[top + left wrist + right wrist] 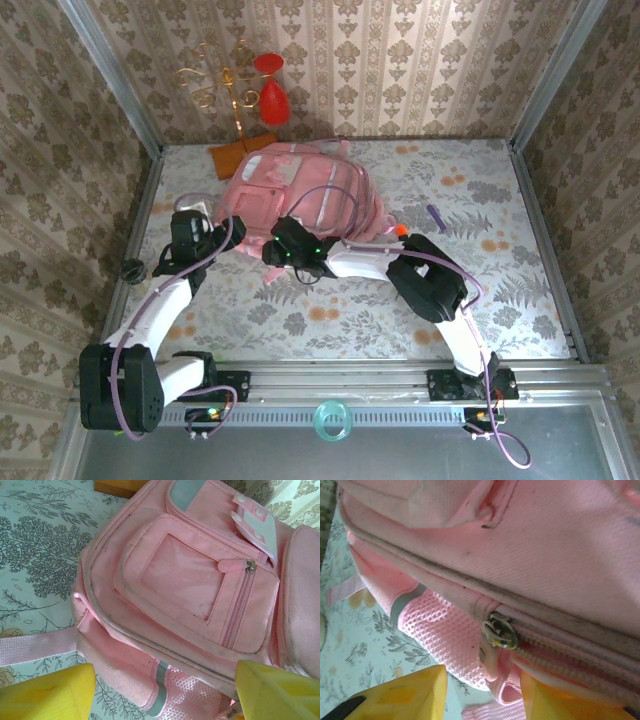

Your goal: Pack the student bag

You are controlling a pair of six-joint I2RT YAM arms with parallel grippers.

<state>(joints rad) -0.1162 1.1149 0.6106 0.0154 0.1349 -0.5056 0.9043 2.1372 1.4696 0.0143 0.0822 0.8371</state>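
The student bag, a pink backpack, lies at the back middle of the table. My left gripper is at its left side. In the left wrist view that gripper stands open over the mesh side pocket, with the front pocket beyond it. My right gripper is at the bag's near edge. In the right wrist view its yellow fingers stand apart, with the pink pull loop of the metal zip slider hanging between them, close to the right finger.
A brown flat block lies behind the bag. A gold stand with a red goblet is against the back wall. A purple pen lies right of the bag. A pink strap trails on the cloth. A teal ring sits at the near rail.
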